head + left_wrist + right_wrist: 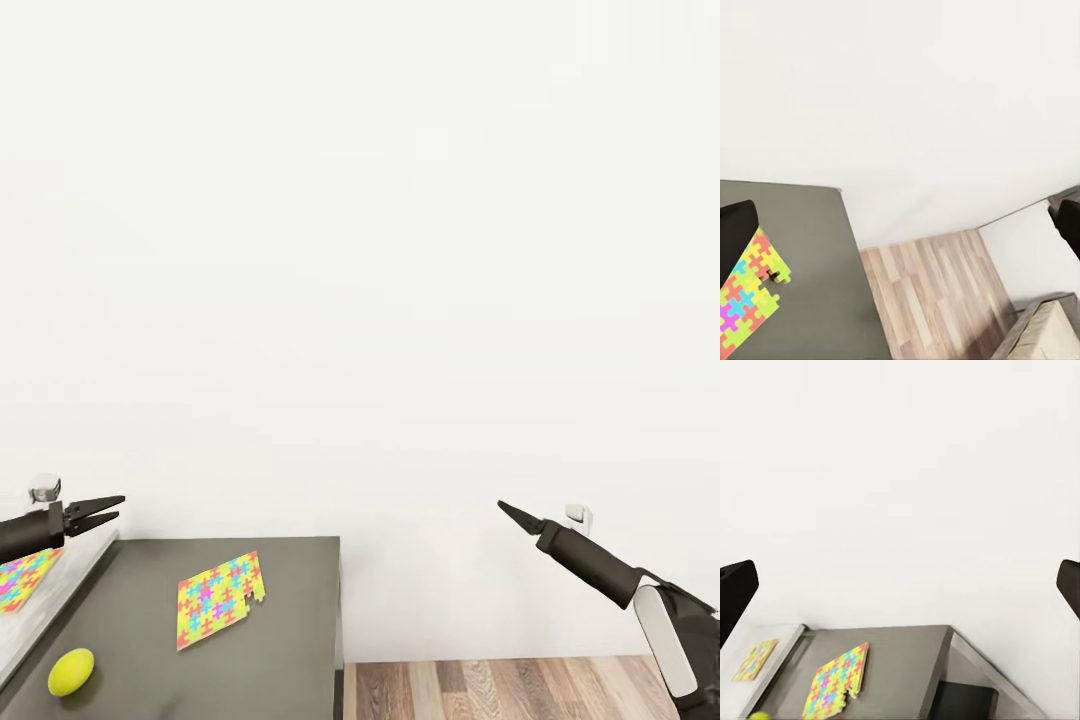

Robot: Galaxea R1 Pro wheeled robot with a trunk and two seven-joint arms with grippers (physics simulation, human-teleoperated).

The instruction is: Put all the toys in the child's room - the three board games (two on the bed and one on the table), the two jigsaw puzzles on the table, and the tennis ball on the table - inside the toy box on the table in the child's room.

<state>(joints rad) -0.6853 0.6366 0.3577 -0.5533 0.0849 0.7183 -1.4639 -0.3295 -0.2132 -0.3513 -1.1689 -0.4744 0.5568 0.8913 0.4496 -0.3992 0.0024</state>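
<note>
One jigsaw puzzle (220, 598) (836, 684) (746, 300) lies flat on the dark-grey table. A second jigsaw puzzle (25, 580) (754, 658) rests in the light-grey toy box to the left. The tennis ball (71, 671) sits near the dark table's front left. My left gripper (112, 508) (900, 225) hovers open above the toy box's edge, holding nothing. Off the table's right end, my right gripper (508, 510) (900, 585) hangs open and empty in front of the wall. The board games are out of view.
A plain white wall stands right behind the table. Wood-plank floor (500, 690) lies to the right of the table's end. In the left wrist view a beige bed corner (1050, 334) with a grey frame sits on the floor.
</note>
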